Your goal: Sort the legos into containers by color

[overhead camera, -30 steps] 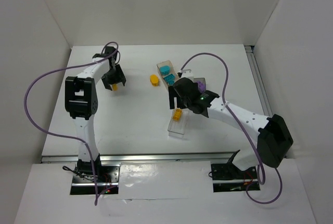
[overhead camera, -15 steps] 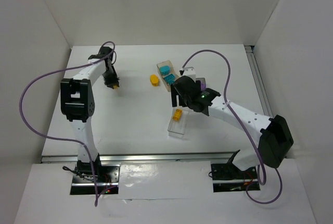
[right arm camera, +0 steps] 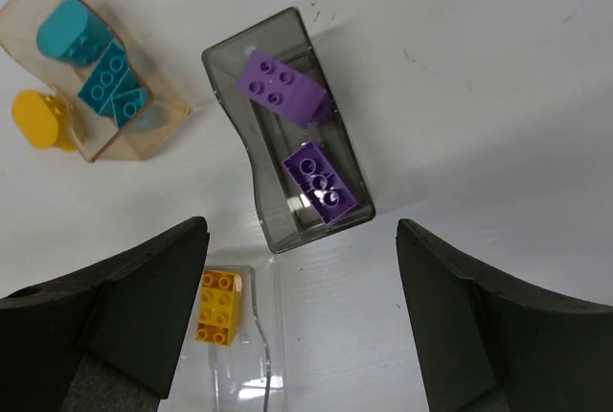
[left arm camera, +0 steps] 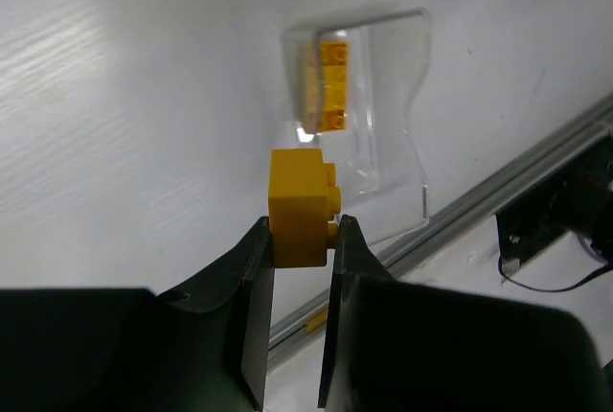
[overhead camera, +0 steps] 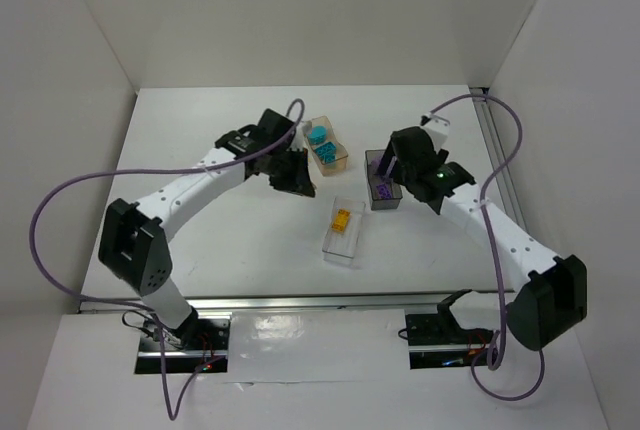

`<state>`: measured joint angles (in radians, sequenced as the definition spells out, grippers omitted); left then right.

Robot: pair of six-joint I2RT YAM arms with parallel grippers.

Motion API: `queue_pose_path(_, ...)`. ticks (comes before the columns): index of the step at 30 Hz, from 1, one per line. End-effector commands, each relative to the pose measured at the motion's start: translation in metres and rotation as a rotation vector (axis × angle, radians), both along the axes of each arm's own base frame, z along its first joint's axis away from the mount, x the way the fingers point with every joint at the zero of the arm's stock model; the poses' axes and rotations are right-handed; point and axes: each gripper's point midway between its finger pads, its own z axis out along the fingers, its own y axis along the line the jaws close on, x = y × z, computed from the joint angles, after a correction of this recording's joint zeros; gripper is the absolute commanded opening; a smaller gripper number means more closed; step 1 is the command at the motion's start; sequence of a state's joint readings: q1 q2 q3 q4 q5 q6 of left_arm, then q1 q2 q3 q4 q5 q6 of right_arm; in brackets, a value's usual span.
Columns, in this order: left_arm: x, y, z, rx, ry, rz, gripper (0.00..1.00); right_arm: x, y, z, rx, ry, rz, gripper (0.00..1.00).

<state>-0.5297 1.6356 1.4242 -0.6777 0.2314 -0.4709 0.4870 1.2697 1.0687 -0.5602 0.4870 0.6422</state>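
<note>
My left gripper (left arm camera: 300, 225) is shut on a yellow brick (left arm camera: 299, 203) and holds it above the table, just short of the clear box (left arm camera: 393, 115). That box has another yellow brick (left arm camera: 326, 86) in it. Seen from above, the left gripper (overhead camera: 292, 175) hangs beside the tan box (overhead camera: 340, 158). The tan box (right arm camera: 153, 115) holds teal legos (right arm camera: 113, 86). My right gripper (right arm camera: 302, 316) stands open and empty over the dark grey box (right arm camera: 251, 172), which holds two purple bricks (right arm camera: 321, 182). A rounded yellow lego (right arm camera: 38, 117) lies on the table against the tan box.
The three boxes sit close together mid-table, the clear box (overhead camera: 340, 245) nearest the front. White walls enclose the table on three sides. A metal rail (left arm camera: 517, 168) runs along the front edge. Purple cables loop from both arms.
My left gripper shut on the yellow brick at the far left, then swung right with it to the boxes. My right gripper moved from over the clear box to over the dark grey box.
</note>
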Motion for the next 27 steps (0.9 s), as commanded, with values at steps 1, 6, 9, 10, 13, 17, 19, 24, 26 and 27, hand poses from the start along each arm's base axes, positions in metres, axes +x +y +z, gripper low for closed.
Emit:
queue_pose_path(1,-0.023,-0.055,-0.001,-0.048,0.022,-0.164,0.16,-0.004,-0.014,0.023,0.094,-0.079,-0.064,0.86)
queue_pose_path(6,-0.033,-0.101,-0.013,-0.061,0.057,-0.22,0.21,-0.007,-0.041,0.027,0.102,-0.081,-0.105,0.86)
queue_pose_path(9,-0.034,-0.118,-0.02,-0.063,0.07,-0.25,0.42,-0.009,-0.05,0.031,0.109,-0.085,-0.114,0.86)
queue_pose_path(10,-0.035,-0.123,-0.022,-0.061,0.072,-0.259,0.52,-0.012,-0.051,0.029,0.108,-0.082,-0.114,0.86)
queue_pose_path(13,-0.03,-0.121,-0.03,-0.009,0.095,-0.238,0.83,-0.012,-0.056,0.024,0.11,-0.068,-0.119,0.86)
queue_pose_path(17,-0.004,-0.102,-0.022,0.083,0.028,-0.153,0.9,-0.01,-0.059,0.023,0.118,-0.071,-0.115,0.86)
queue_pose_path(19,0.02,-0.08,-0.021,0.104,0.018,-0.064,0.75,-0.007,-0.056,0.021,0.124,-0.068,-0.107,0.86)
queue_pose_path(24,0.078,-0.006,-0.026,0.153,0.052,0.285,0.64,-0.005,-0.052,0.019,0.12,-0.063,-0.08,0.86)
queue_pose_path(26,0.1,0.023,-0.033,0.156,0.073,0.399,0.79,-0.003,-0.05,0.018,0.121,-0.06,-0.065,0.86)
queue_pose_path(27,0.104,0.029,-0.043,0.156,0.107,0.446,0.84,0.001,-0.049,0.016,0.121,-0.06,-0.064,0.86)
